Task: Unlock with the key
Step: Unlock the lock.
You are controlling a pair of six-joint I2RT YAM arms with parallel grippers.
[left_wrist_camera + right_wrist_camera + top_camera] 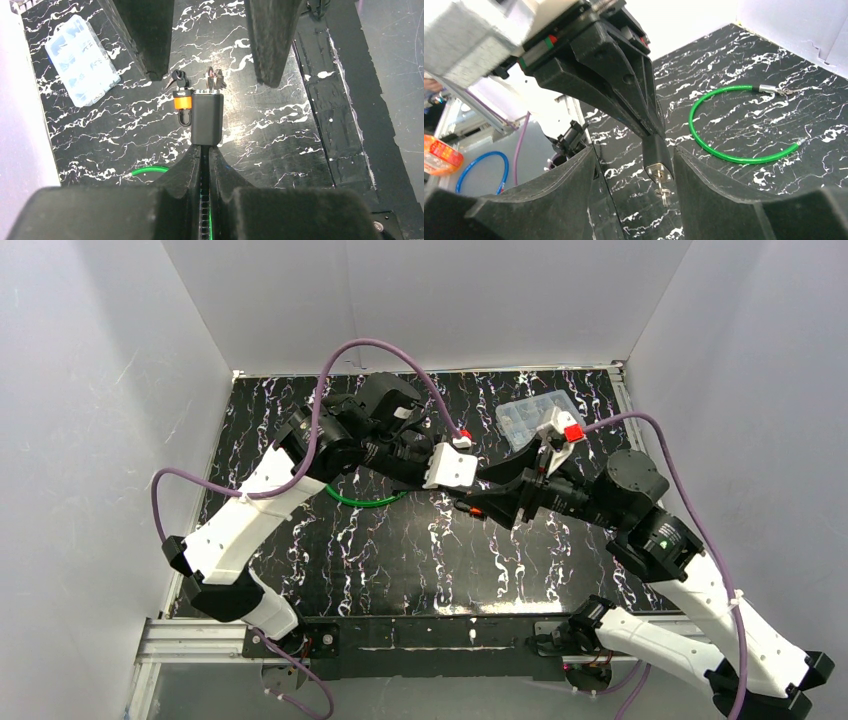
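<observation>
Black padlock [207, 119] is sitting over the tabletop [280, 130], left hand [205, 150] pinching its 6 o'clock end in the left wrist view. Key [215, 79] is sticking out at 12 o'clock; right hand [210, 45] is hovering spread, fingers flanking the key.

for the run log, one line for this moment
left fingers: shut on padlock | right fingers: open, flanking key | key: in padlock

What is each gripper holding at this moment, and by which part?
Left gripper pinches the black padlock by the end opposite its key. Right gripper stands open around the key end, holding nothing.
</observation>
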